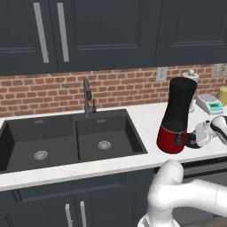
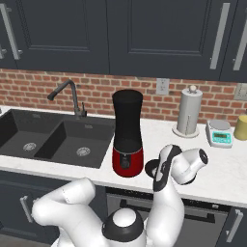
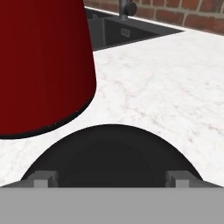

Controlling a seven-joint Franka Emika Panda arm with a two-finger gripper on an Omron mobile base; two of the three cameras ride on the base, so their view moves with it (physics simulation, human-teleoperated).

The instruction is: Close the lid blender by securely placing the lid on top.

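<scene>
The blender (image 1: 177, 111) (image 2: 127, 130) stands on the white counter just right of the sink, its black jar open at the top above a glossy red base (image 3: 43, 65). The lid (image 3: 111, 153), a round black disc, lies flat on the counter to the right of that base (image 2: 150, 169). My gripper (image 3: 111, 180) (image 2: 158, 172) (image 1: 195, 138) is low over the lid, jaws wide open. One fingertip (image 3: 43, 179) sits near each side of the disc. I cannot tell whether the fingers touch it.
A double black sink (image 1: 66, 142) with a faucet (image 1: 87, 95) lies left of the blender. Behind and to the right stand a paper towel holder (image 2: 189, 113), a white scale (image 2: 219, 134) and a yellow object (image 2: 241, 126). The brick wall (image 2: 38, 89) backs the counter.
</scene>
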